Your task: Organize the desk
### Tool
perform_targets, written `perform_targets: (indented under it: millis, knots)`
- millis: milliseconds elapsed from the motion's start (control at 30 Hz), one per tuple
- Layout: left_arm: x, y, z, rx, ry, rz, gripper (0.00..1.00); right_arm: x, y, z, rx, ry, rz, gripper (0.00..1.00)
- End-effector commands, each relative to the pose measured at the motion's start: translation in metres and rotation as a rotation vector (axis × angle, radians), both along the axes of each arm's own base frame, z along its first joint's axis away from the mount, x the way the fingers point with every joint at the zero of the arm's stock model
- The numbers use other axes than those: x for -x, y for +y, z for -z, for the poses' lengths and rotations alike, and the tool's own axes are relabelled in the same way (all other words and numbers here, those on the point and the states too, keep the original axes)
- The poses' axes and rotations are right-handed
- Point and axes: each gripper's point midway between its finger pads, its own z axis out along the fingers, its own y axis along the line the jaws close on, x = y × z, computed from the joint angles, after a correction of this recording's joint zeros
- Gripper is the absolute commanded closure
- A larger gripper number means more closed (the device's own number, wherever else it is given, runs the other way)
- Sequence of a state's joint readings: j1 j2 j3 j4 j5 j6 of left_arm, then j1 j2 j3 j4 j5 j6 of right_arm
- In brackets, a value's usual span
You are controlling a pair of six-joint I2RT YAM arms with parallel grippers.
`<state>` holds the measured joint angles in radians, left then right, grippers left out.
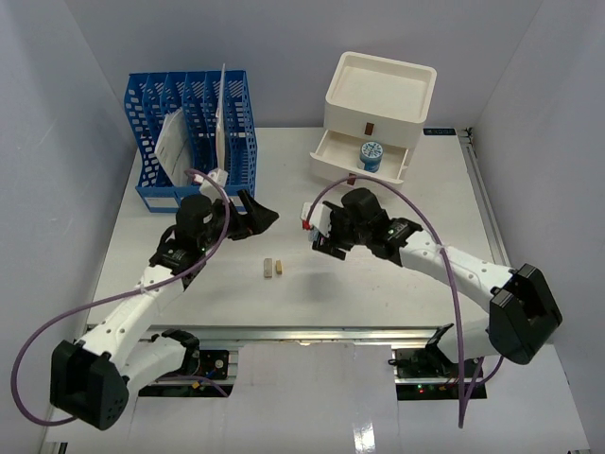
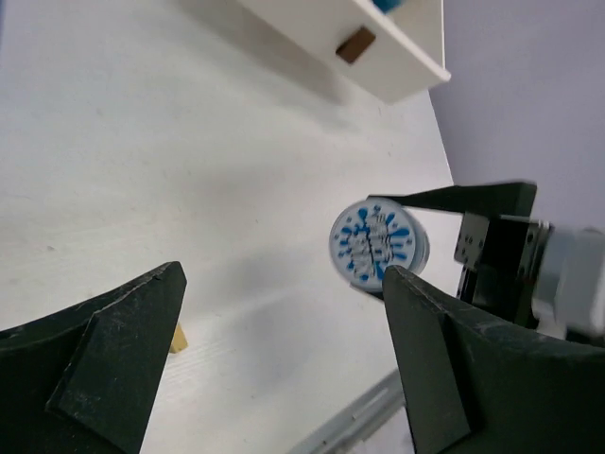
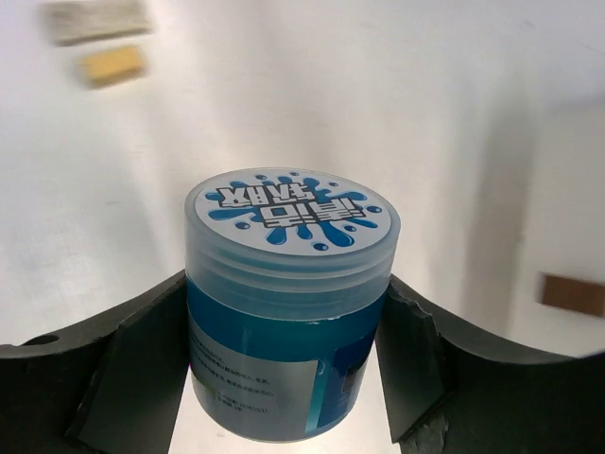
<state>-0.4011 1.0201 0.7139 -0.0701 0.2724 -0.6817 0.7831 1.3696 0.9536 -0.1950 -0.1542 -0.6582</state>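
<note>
White table [image 1: 378, 284] spans under both my arms, metal rail [image 1: 312, 333] along its near edge. Two small tan blocks [image 1: 272, 270] lie side by side near its middle.

My right fingers [image 3: 132, 378] clamp a blue jar [image 3: 288, 312] by its sides, splash-print lid facing out; it is held above the tabletop. My left fingers [image 2: 113, 350] stand wide apart, nothing between them, pointing toward that jar.

At the far edge: a white drawer box [image 1: 378, 95], bottom drawer pulled open with a second blue jar [image 1: 371, 154] inside. Far left, blue file rack [image 1: 194, 132] holding papers [image 1: 175, 142].
</note>
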Motion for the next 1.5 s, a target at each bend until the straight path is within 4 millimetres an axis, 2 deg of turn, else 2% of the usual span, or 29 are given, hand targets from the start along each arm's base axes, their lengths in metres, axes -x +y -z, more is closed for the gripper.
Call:
perform_targets:
  millis: [0, 100, 267, 300, 333, 400, 467, 500, 600, 633, 733, 800, 1000, 1067, 1167, 1200, 1333, 1467]
  knots:
    - [0.003, 0.034, -0.019, -0.149, -0.129, -0.081, 0.03, -0.090, -0.017, -0.075, -0.071, -0.209, 0.222, 0.86]
    - [0.021, 0.034, -0.016, -0.146, -0.163, -0.030, 0.03, -0.147, -0.026, -0.108, -0.090, -0.305, 0.357, 0.86]
    - [0.047, 0.043, -0.001, -0.161, -0.192, -0.001, 0.03, -0.215, -0.033, -0.140, -0.012, -0.482, 0.498, 0.83]
    - [0.052, 0.045, -0.004, -0.160, -0.208, -0.005, 0.03, -0.226, -0.032, -0.140, 0.009, -0.510, 0.517, 0.82]
    - [0.055, 0.047, -0.002, -0.162, -0.212, -0.008, 0.03, -0.237, -0.031, -0.130, 0.054, -0.532, 0.515, 0.82]
    - [0.062, 0.051, -0.006, -0.160, -0.236, -0.012, 0.03, -0.254, -0.030, -0.133, 0.073, -0.582, 0.537, 0.79]
    - [0.068, 0.054, -0.008, -0.162, -0.249, -0.012, 0.02, -0.267, -0.029, -0.126, 0.099, -0.613, 0.556, 0.71]
    - [0.070, 0.055, -0.007, -0.167, -0.246, -0.010, 0.02, -0.270, -0.029, -0.123, 0.114, -0.626, 0.561, 0.61]
    - [0.073, 0.056, -0.006, -0.179, -0.241, -0.005, 0.02, -0.275, -0.032, -0.107, 0.154, -0.621, 0.566, 0.27]
    - [0.074, 0.057, -0.006, -0.181, -0.241, -0.004, 0.02, -0.276, -0.034, -0.102, 0.165, -0.615, 0.570, 0.18]
    - [0.075, 0.055, -0.007, -0.177, -0.245, 0.004, 0.02, -0.272, -0.037, -0.104, 0.146, -0.603, 0.587, 0.08]
    - [0.075, 0.054, -0.005, -0.175, -0.238, 0.012, 0.02, -0.266, -0.038, -0.114, 0.107, -0.592, 0.589, 0.02]
    - [0.076, 0.052, -0.005, -0.172, -0.240, 0.023, 0.02, -0.241, -0.041, -0.140, -0.038, -0.470, 0.601, 0.05]
    - [0.078, 0.052, -0.006, -0.167, -0.247, 0.027, 0.02, -0.232, -0.047, -0.134, -0.073, -0.381, 0.616, 0.04]
    - [0.080, 0.053, -0.006, -0.163, -0.251, 0.025, 0.02, -0.222, -0.071, -0.128, -0.182, -0.237, 0.713, 0.01]
    - [0.080, 0.053, -0.006, -0.162, -0.253, 0.025, 0.02, -0.221, -0.079, -0.135, -0.222, -0.224, 0.745, 0.01]
    - [0.079, 0.052, -0.005, -0.161, -0.251, 0.030, 0.02, -0.210, -0.115, -0.122, -0.373, -0.088, 0.918, 0.00]
    - [0.079, 0.051, -0.004, -0.161, -0.250, 0.032, 0.02, -0.213, -0.127, -0.110, -0.466, 0.000, 1.047, 0.08]
